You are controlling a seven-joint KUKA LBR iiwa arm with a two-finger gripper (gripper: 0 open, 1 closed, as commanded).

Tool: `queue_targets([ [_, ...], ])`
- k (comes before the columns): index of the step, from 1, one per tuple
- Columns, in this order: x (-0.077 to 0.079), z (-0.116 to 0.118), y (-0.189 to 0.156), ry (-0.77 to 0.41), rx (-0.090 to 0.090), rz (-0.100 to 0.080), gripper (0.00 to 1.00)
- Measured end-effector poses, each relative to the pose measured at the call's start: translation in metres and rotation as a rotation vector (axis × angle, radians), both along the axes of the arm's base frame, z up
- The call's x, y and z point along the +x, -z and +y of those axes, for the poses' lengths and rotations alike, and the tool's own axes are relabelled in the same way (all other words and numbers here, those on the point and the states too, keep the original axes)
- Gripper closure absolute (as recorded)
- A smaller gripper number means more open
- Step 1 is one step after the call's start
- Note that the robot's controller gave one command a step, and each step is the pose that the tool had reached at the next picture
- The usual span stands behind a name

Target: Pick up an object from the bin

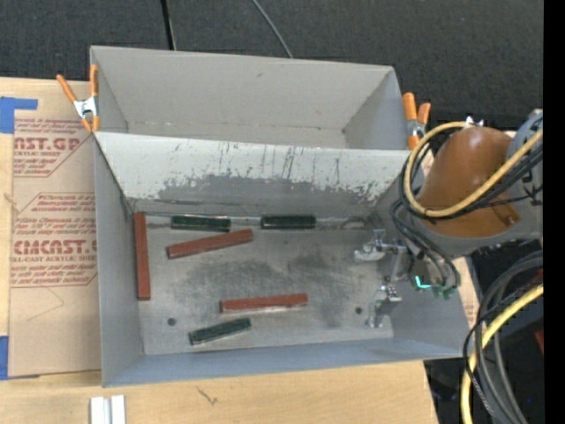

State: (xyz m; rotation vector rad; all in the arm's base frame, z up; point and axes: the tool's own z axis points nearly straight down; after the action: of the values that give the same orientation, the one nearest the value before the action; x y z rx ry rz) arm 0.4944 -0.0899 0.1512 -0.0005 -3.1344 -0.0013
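Grey metal of the bin point(265, 162) lies bare beneath the gripper point(380, 279), which is set low over the floor at the side from which the arm reaches in. Its two fingers are spread well apart and nothing is held between them.

Six loose bars are scattered on the floor, all apart from the gripper and all on its side toward the bin's middle. Nearest to it are the level red-brown bar point(263, 304), lying across from its lower finger, and the near dark green bar point(287, 223), lying against the foot of the back wall, up and across from its upper finger. Further from the gripper along that wall lies the far dark green bar point(199, 223), and just beside that one the tilted red-brown bar point(209, 244). Beyond the level red-brown bar the front dark green bar point(219, 331) is found. Farthest from the gripper, along the opposite wall, the long red-brown bar point(141, 256) is laid.
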Motion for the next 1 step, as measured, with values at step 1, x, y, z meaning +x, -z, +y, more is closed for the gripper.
queue_targets([
  [1,0.0020,0.0002,-0.0033,-0.001,-0.001,-0.007,0.00],
])
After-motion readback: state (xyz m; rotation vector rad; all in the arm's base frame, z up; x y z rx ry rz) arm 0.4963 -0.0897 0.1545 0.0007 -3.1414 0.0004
